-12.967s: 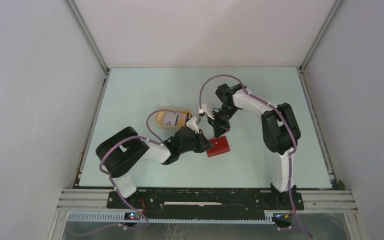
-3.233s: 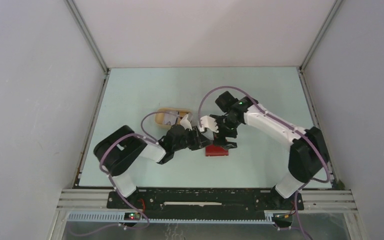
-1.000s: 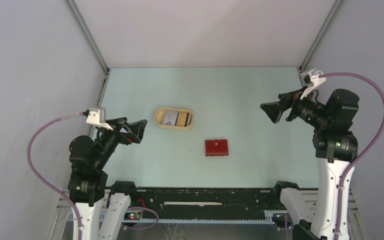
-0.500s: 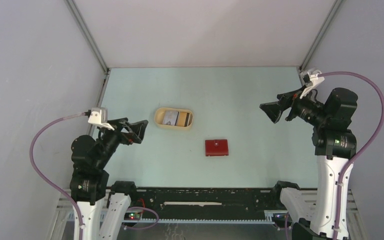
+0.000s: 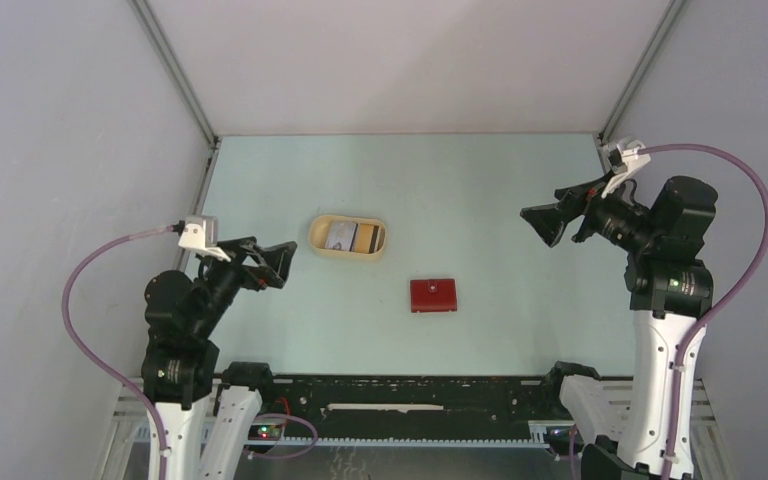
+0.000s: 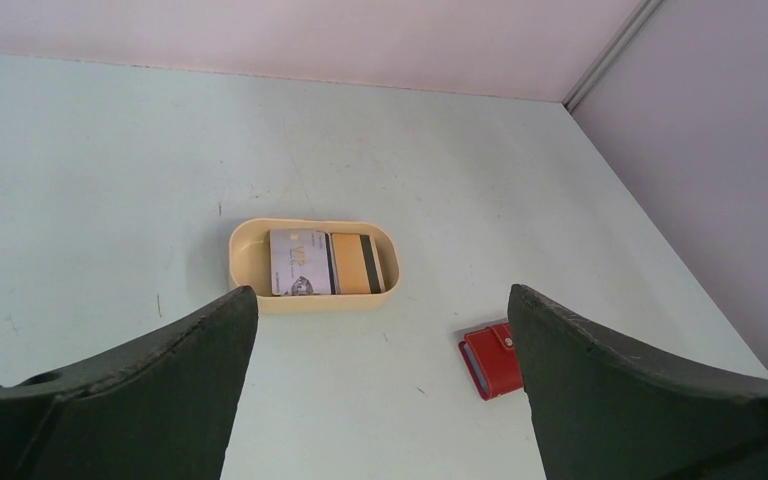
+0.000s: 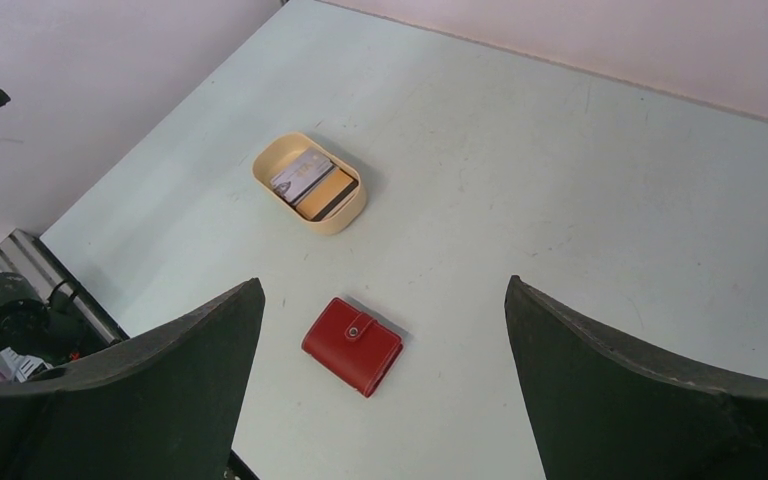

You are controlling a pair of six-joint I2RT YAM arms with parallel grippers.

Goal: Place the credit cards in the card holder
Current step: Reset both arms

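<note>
The red card holder (image 5: 433, 295) is lying closed on the table (image 5: 500, 180), snap up, long axis running left to right. The credit cards (image 5: 351, 237) are lying overlapped in the tan dish (image 5: 316, 232) nearby. The left gripper (image 5: 282, 264) and right gripper (image 5: 540, 225) are hovering with fingers spread, gripping nothing.

We note tan oval dish (image 5: 314, 238): shallow, long axis left-right, on pale green table (image 5: 480, 180), left of centre, well apart from every wall. We see few small dark scuffs (image 6: 219, 210) on table near dish. White back wall (image 5: 410, 60) and grey side walls (image 5: 60, 150) close table in. Metal corner posts (image 5: 173, 68) rise at far corners. Black rail (image 5: 410, 396) runs along near edge.
</note>
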